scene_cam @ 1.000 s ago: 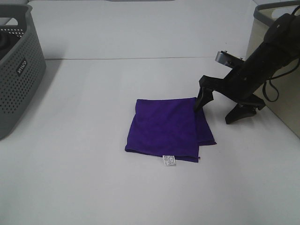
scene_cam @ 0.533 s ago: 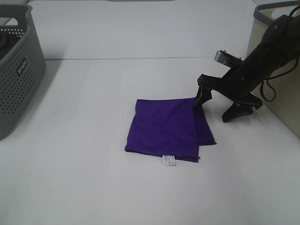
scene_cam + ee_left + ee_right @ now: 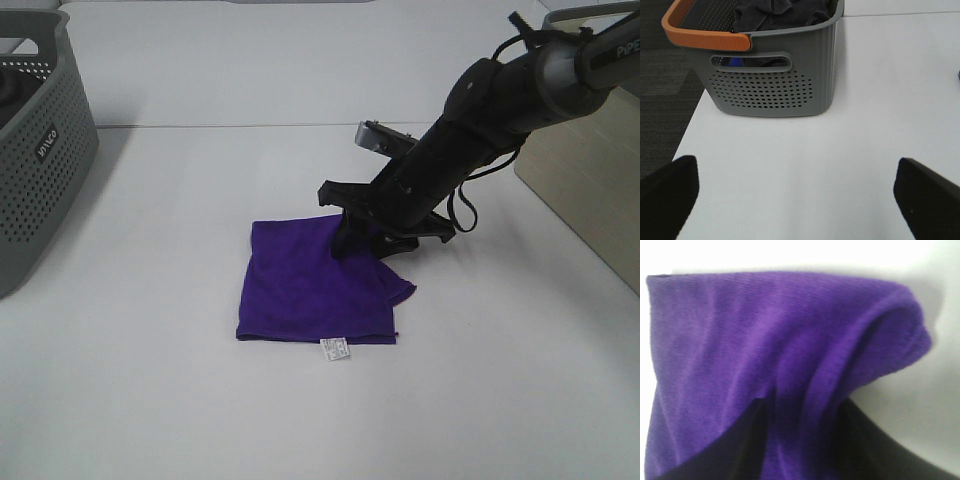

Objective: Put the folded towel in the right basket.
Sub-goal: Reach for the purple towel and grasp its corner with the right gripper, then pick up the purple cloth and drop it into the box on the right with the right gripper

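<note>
Right tool (image 3: 368,245) pinches the purple towel (image 3: 300,295) by its far-edge fold.

The desk (image 3: 200,400) is wide and plain white, with one thin seam (image 3: 250,125) running across its far part. Beside its edge I see a dark grey floor (image 3: 660,100). The light is soft and even, shadows are faint

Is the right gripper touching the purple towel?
Touching. The right wrist view shows the purple towel bunched inside the right gripper, with fabric lying against both fingers.
</note>
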